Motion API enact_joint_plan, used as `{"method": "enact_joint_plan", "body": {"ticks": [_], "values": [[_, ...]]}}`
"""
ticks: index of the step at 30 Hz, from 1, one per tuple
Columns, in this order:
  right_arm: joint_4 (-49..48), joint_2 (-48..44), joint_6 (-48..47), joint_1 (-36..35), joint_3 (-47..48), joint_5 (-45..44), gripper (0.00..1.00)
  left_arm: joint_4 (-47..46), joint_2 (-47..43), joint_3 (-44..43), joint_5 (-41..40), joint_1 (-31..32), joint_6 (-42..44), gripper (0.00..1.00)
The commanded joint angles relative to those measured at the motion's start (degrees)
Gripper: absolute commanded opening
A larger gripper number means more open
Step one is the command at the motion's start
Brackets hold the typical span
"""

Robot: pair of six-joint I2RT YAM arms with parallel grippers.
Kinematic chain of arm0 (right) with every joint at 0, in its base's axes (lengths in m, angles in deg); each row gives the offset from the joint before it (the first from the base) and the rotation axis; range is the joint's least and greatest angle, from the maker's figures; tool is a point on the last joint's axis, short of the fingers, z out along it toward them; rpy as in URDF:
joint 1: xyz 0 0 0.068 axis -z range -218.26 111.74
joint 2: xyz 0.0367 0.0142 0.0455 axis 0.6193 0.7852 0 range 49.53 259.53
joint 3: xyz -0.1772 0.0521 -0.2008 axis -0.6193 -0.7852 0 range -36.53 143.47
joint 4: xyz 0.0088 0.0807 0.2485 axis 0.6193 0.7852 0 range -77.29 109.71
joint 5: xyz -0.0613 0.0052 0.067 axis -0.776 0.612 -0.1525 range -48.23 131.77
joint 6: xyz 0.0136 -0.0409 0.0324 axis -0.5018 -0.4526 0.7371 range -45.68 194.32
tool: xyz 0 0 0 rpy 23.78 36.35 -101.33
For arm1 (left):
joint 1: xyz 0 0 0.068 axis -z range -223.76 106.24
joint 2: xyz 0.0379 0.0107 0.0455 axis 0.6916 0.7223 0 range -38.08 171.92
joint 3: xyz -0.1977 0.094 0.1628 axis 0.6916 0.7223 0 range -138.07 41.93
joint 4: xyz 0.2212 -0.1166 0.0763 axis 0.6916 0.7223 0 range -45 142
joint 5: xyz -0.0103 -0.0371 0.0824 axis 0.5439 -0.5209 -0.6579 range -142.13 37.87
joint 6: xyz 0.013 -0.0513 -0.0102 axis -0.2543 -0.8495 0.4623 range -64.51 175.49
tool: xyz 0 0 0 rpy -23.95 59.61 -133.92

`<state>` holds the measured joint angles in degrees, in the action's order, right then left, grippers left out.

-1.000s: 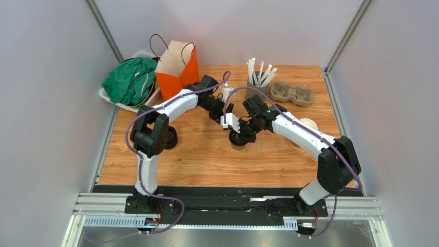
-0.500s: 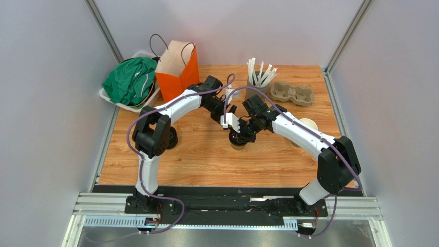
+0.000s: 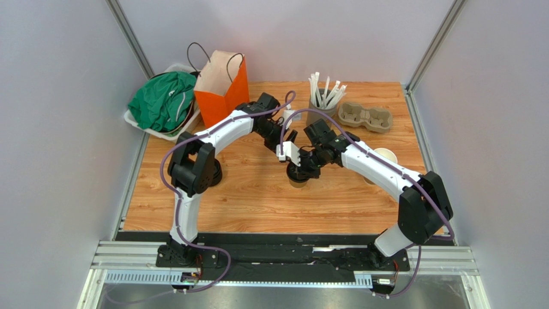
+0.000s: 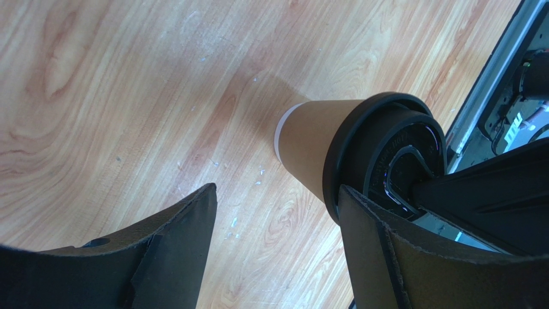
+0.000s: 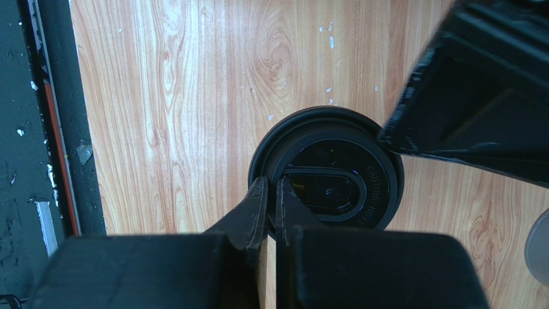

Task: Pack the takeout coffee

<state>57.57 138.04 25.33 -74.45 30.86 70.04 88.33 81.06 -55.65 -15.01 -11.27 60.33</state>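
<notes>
While our right gripper (image 5: 270, 193), fingers closed, bears on the lid (image 5: 374, 199) of the cup (image 4: 309, 148) standing mid-table (image 3: 245, 199) and our left gripper (image 4: 276, 192) hangs spread beside it holding nothing, an off-centre push could tip the cup or cock the lid.

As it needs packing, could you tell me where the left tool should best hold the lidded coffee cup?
Take the coffee cup by its tan wall under the black lid, coming level from the side. The cup stands upright, its wall widens upward to the overhanging lid rim, which should resist slipping, and the right tool occupies the top.
</notes>
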Motion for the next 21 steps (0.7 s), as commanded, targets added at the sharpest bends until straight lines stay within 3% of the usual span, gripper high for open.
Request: {"method": "enact_joint_plan", "body": {"ticks": [1, 9, 15, 21], "values": [[-0.7, -1.9, 0.1, -0.1, -1.3, -1.0, 0.0, 0.8, -5.3, -7.5, 2.3, -1.1, 0.8, 0.79], [-0.6, -4.2, 0.8, -0.1, -0.3, -1.2, 0.0, 3.9, -15.4, -13.5, 0.5, -3.0, 0.9, 0.82], [1.8, -8.0, 2.1, -0.2, 3.4, -2.3, 0.0, 2.6, -23.4, -11.6, -2.7, -6.7, -0.4, 0.83], [4.2, -11.4, 5.0, -0.1, 6.2, -5.9, 0.0, 1.4, -30.6, -9.7, -16.9, -8.8, 0.0, 0.84]]}}
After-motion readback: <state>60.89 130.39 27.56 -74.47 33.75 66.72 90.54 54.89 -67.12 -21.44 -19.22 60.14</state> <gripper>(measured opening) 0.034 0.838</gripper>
